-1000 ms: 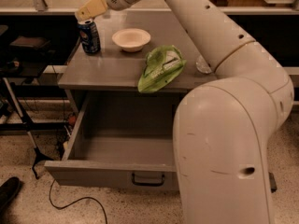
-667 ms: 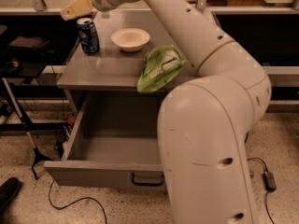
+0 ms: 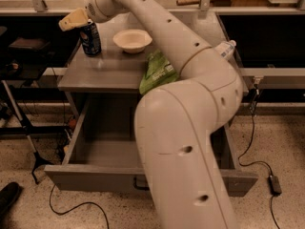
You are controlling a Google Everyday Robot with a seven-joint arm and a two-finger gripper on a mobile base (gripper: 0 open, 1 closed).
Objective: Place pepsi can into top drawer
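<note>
- Presently the gripper hangs over the far left corner of the grey surface, just above and to the left of the pepsi can. It is touching the can's rim or very near to it. I cannot tell how far the jaws are open, but they do not hold anything.
- The pepsi can stands upright on the surface near its left edge, so I judge it is not yet lifted.
- The top drawer is pulled out wide below the surface, which gives a broad place to lower the can. The arm hides its right half from me.
- A white bowl sits just beside the can on its right. A green bag lies at the front edge, and a clear bottle shows behind the arm.
- In my judgement the gripper comes from the left because the bowl crowds the other side. The can should then rise straight up before it travels forward, away from the bag.
</note>
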